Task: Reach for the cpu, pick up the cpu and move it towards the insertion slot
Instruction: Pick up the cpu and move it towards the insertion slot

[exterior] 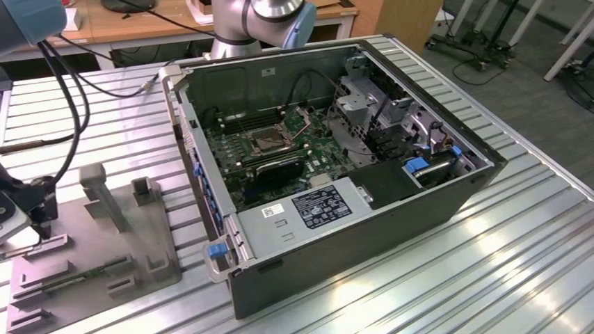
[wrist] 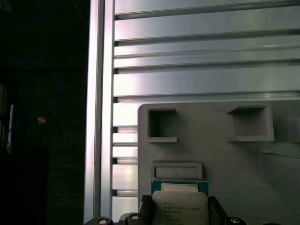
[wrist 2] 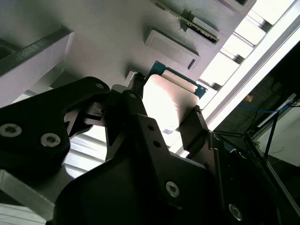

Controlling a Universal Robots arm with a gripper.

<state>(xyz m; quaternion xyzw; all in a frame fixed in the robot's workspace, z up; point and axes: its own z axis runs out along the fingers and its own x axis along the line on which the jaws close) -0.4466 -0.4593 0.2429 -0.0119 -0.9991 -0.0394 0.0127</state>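
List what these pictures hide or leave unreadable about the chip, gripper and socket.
- Small square silvery-beige cpu: cut by the frame edge in the first wrist view; partly covered by the black gripper in the second wrist view.
- Whether the gripper holds the cpu or it rests on the grey plastic tray: cannot tell in either wrist view.
- Square dark silver-framed insertion slot: too small in the exterior view to see its fine contacts.

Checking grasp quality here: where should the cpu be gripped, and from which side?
Likely by two opposite side edges, from above, square to its face: the cpu, over the grey tray, is thin and flat, so only edges give purchase.
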